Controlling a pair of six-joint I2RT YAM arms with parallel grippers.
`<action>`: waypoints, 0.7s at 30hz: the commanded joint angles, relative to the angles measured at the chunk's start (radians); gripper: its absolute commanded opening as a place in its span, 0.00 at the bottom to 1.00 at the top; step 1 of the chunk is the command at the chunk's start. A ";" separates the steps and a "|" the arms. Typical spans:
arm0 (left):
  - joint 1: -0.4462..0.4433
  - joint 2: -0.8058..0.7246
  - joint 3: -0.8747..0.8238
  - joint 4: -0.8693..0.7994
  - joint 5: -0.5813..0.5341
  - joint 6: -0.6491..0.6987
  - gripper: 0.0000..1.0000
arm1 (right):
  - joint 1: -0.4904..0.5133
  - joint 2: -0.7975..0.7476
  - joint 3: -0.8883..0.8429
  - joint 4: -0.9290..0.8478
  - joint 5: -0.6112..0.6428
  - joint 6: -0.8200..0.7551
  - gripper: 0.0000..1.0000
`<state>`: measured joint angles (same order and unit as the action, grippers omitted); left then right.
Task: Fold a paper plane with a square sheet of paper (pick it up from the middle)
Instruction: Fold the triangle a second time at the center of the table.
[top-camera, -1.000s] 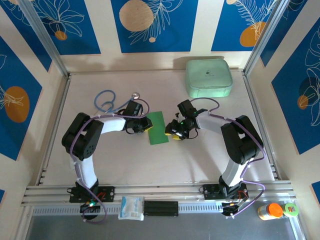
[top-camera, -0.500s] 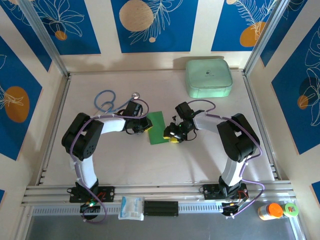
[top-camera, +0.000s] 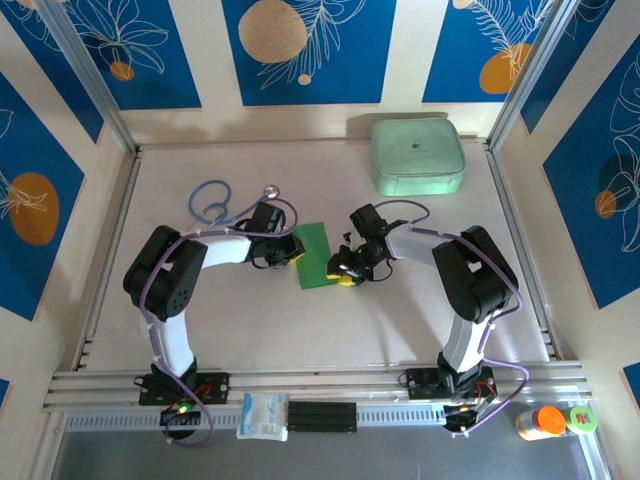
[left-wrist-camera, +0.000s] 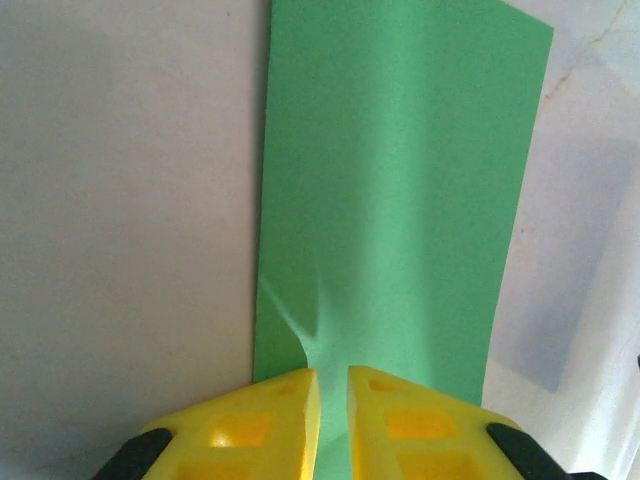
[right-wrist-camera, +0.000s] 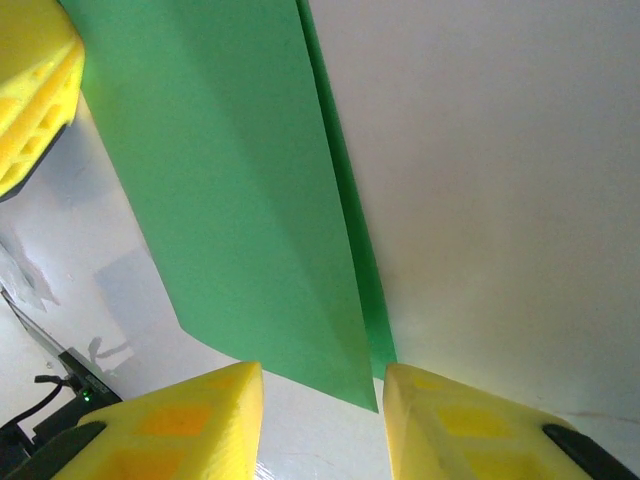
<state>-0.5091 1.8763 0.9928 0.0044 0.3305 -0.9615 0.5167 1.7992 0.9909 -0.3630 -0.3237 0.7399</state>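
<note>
The square sheet of paper (top-camera: 316, 255) is bright green and lies folded into a narrow rectangle at the table's middle. My left gripper (top-camera: 291, 250) is at its left edge. In the left wrist view the left gripper (left-wrist-camera: 333, 385) is shut on the paper (left-wrist-camera: 400, 190), which puckers just ahead of the fingertips. My right gripper (top-camera: 343, 270) is at the paper's near right corner. In the right wrist view the right gripper (right-wrist-camera: 322, 385) is open, with the paper (right-wrist-camera: 230, 200) showing two layers and its corner lying between the fingertips.
A pale mint zip case (top-camera: 417, 155) sits at the back right. A blue stethoscope (top-camera: 212, 203) lies behind the left arm. A white packet (top-camera: 263, 415) and an orange-capped bottle (top-camera: 540, 422) rest on the front rail.
My right gripper has slid left onto the paper's right corner and its jaws have narrowed. The left gripper and the paper have stayed put.
</note>
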 joint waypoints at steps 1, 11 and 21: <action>-0.009 0.040 -0.028 -0.061 -0.027 -0.005 0.18 | 0.005 0.017 0.017 0.024 -0.049 0.009 0.37; -0.008 0.040 -0.029 -0.060 -0.026 -0.003 0.18 | 0.000 -0.015 -0.018 0.103 -0.037 0.039 0.31; -0.009 0.042 -0.021 -0.055 -0.016 0.004 0.18 | -0.016 -0.038 -0.033 0.094 -0.019 0.052 0.23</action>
<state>-0.5091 1.8763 0.9928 0.0048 0.3309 -0.9615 0.5079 1.8004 0.9718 -0.2562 -0.3408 0.7822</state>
